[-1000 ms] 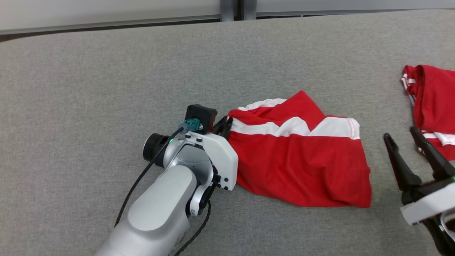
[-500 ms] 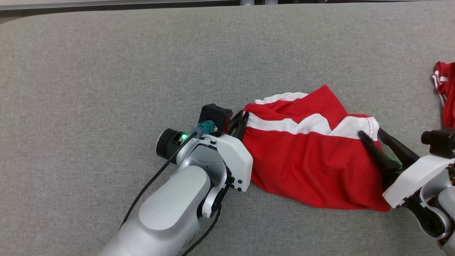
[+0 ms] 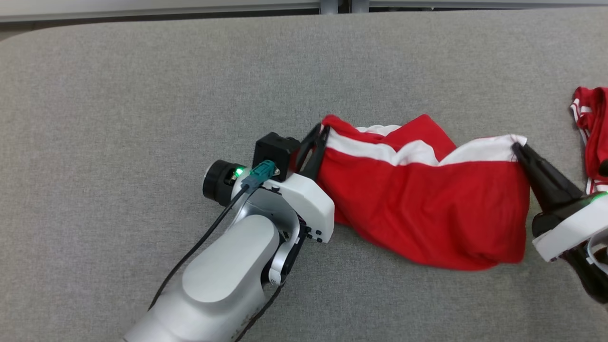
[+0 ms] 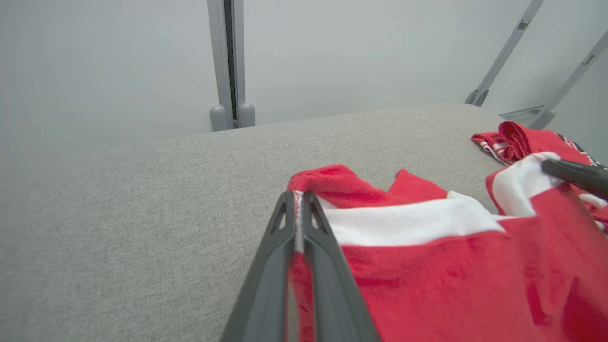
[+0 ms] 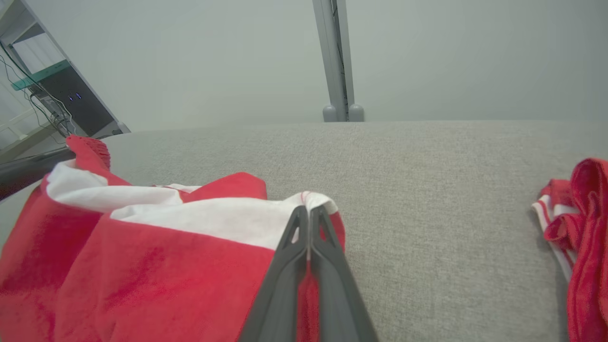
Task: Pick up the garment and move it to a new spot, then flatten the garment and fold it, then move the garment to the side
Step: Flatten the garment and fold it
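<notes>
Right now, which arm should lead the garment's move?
Probably left. Left gripper and right gripper are each shut on the garment, but a second garment lies close beside the right; the left has table room.

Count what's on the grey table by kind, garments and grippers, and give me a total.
Red-and-white garments: 2, the held garment and the other garment at the table's right edge.
Grippers: 2, the left gripper and the right gripper, each shut on a top corner of the held garment.
Total: 4
</notes>
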